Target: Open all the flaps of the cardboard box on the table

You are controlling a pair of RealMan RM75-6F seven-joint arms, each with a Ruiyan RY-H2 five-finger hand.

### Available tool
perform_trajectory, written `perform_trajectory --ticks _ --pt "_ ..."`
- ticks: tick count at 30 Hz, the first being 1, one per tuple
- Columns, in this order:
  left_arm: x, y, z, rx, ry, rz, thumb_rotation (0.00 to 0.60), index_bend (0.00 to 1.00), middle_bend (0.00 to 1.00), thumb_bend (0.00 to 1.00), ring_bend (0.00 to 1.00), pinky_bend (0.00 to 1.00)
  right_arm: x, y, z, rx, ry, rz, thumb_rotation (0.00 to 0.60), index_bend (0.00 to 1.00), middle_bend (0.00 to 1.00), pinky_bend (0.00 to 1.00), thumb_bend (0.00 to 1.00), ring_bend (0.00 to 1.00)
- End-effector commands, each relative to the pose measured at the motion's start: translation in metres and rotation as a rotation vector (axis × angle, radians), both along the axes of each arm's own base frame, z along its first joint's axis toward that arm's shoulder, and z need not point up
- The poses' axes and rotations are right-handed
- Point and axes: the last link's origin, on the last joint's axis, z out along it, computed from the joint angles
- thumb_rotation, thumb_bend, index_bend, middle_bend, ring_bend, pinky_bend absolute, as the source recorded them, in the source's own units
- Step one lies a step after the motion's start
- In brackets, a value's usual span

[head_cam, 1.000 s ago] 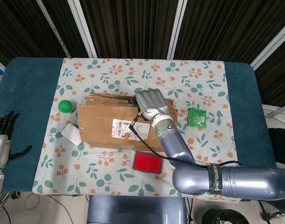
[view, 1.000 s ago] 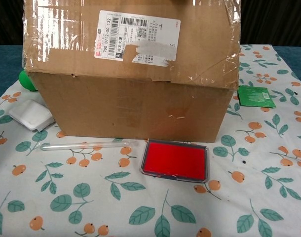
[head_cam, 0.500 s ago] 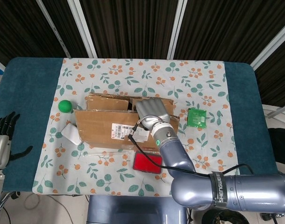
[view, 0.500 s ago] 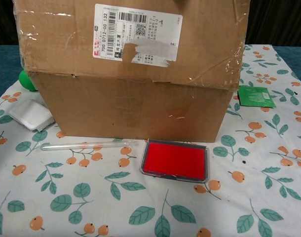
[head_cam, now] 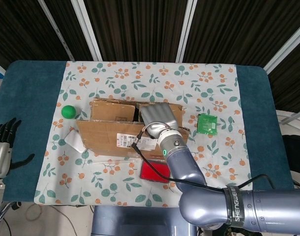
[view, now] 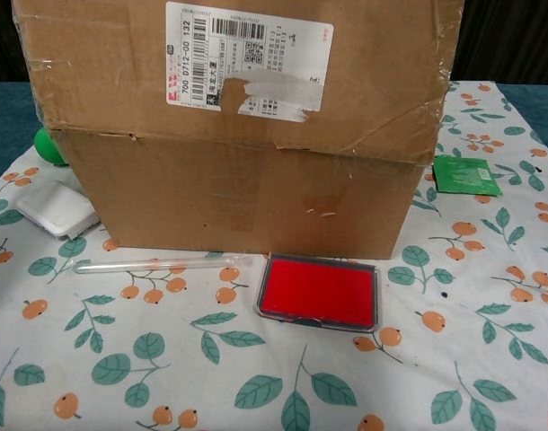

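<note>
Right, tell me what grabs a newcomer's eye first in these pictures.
The cardboard box in the middle of the floral tablecloth, with the right hand resting on its top near the right end. In the chest view its labelled front flap fills the frame, above a red tray lying just in front.

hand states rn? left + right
Left hand: open, fingers apart, holding nothing, above the table's left part.
Right hand: on the cardboard box top at the flaps; grip cannot be told.

table point(head_cam: 32, 93) bears leaf-patterned cloth point(head_cam: 214, 88), cardboard box point(head_cam: 105, 135).
</note>
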Motion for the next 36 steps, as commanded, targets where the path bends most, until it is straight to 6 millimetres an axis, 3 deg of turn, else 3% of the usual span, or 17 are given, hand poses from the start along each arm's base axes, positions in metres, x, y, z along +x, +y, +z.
perform_trajectory --ticks 1,36 --pt "0.000 0.000 0.000 0.000 0.001 0.000 0.600 0.00 0.00 0.15 0.00 0.00 0.004 0.005 0.005 0.008 0.022 0.001 0.600 0.56 0.55 0.42 1.00 0.47" --pt "0.001 -0.001 -0.001 -0.005 -0.001 -0.006 0.600 0.00 0.00 0.15 0.00 0.00 0.018 0.044 0.023 0.222 0.084 -0.126 0.600 0.56 0.57 0.44 1.00 0.49"
